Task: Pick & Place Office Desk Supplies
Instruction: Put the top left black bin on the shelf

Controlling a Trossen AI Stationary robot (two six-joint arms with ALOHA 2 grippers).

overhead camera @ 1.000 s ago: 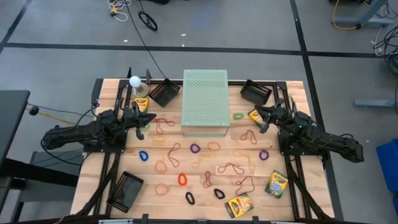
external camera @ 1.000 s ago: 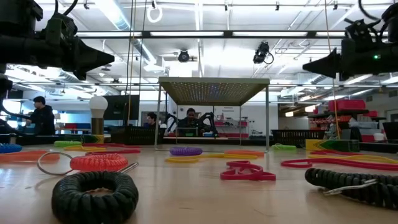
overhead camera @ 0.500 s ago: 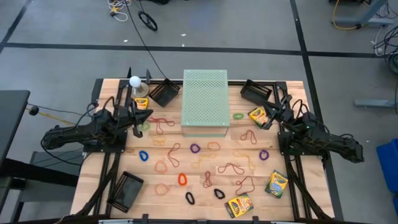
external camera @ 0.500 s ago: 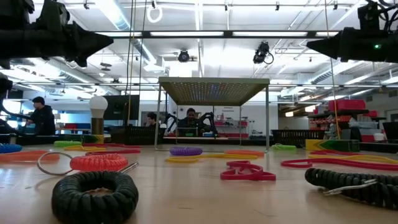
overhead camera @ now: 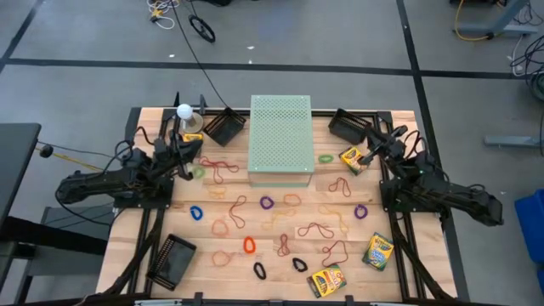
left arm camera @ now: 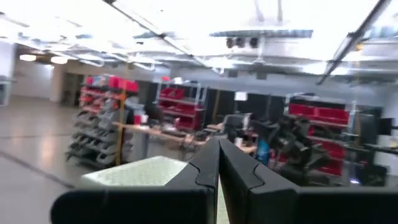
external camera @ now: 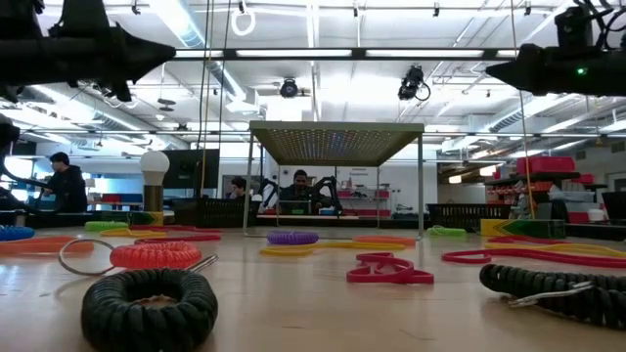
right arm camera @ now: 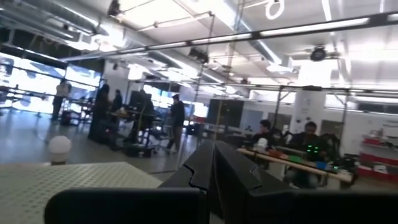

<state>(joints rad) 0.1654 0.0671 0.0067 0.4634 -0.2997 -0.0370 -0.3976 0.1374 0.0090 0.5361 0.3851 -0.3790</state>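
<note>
Across the table (overhead camera: 399,272) I see almost everything still loose, so I judge the job barely begun, if at all. At the far middle stands the large pale-green perforated box (overhead camera: 280,138), which is not mine to move.

Both arms hover raised: my left tool (overhead camera: 189,153) over the left far part, near the white ball (overhead camera: 184,110), and my right tool (overhead camera: 374,150) over the right far part, just beside a crayon box (overhead camera: 352,158). Each tool is clenched and carries nothing (the wrist views show the fingers pressed together).

I count three black mesh trays: two at the far edge flanking the green box (overhead camera: 223,126) (overhead camera: 350,125), one at the near left (overhead camera: 171,259). Three crayon boxes show clearly, perhaps a fourth by the ball. The rubber bands (overhead camera: 265,202) lie scattered over the middle and near table, roughly twenty; I cannot count them exactly.
</note>
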